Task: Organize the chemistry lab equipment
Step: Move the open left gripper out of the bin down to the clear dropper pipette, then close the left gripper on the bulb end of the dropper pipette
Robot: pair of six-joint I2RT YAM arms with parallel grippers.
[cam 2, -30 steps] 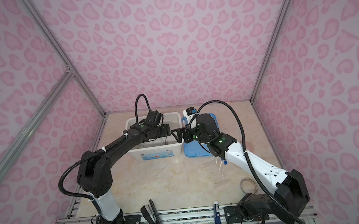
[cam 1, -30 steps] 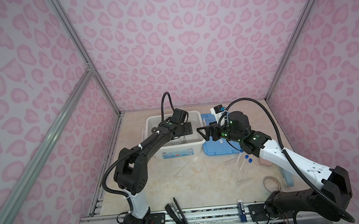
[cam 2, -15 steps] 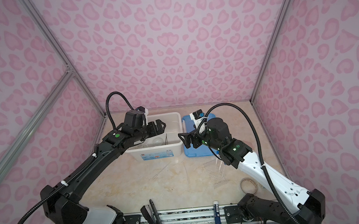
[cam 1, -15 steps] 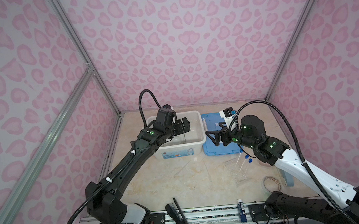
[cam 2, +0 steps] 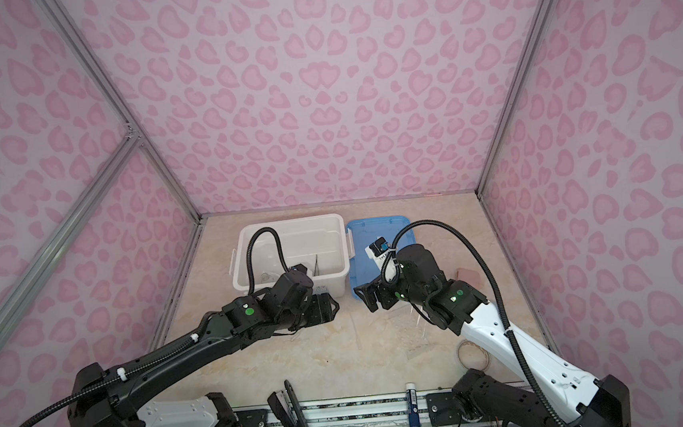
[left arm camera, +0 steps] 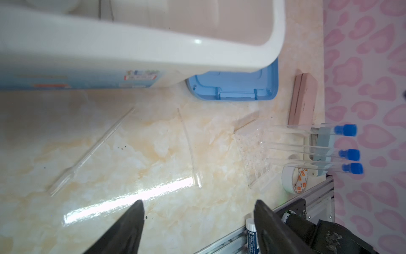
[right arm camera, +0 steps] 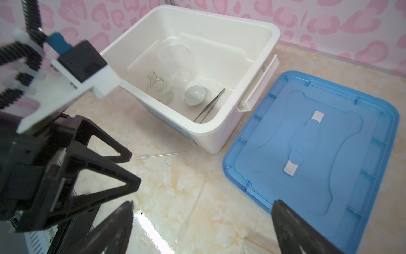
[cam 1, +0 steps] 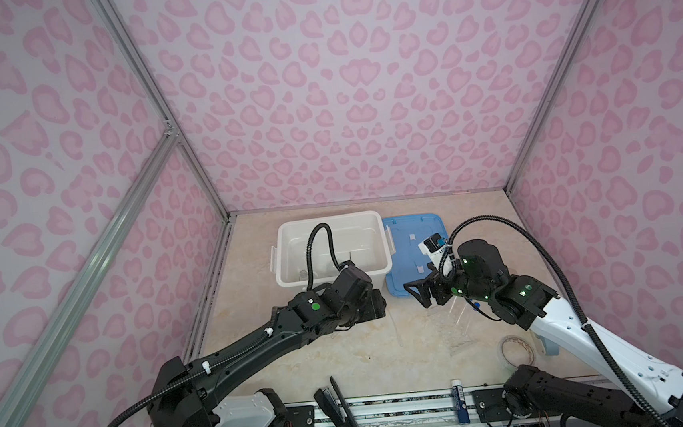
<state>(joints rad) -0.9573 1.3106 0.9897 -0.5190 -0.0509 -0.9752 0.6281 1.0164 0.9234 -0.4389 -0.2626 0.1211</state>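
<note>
On the far left of the table [cam 1: 342, 356] stands the white bin [cam 1: 282, 248], with the blue lid [cam 1: 412, 234] lying flat just to its right. The right wrist view shows the bin's contents: a small clear flask [right arm camera: 159, 88] stands upright, the white domed piece [right arm camera: 194, 95] lies just beside it, and the metal tweezers [right arm camera: 209, 105] lean in the near right corner. More clear glassware [right arm camera: 175, 52] sits farther back, too faint to tell apart.

The left gripper [cam 2: 326, 305] hangs just near of the bin's near right corner. Its jaws are spread with nothing between them, as the left wrist view [left arm camera: 198, 209] shows. The right gripper [cam 1: 415, 296] faces it from over the lid's near edge, and its jaws are likewise wide apart and empty [right arm camera: 204, 209].

Two thin clear droppers [left arm camera: 94, 149] [left arm camera: 190, 149] lie flat on the table near of the bin, well apart from each other and untouched. To their right is the clear rack [left arm camera: 254, 151]. The three blue-capped tubes [left arm camera: 349, 129] reach it with their uncapped ends, though I cannot tell whether they sit in its holes. A tape roll [left arm camera: 294, 178] lies just beside the rack.
</note>
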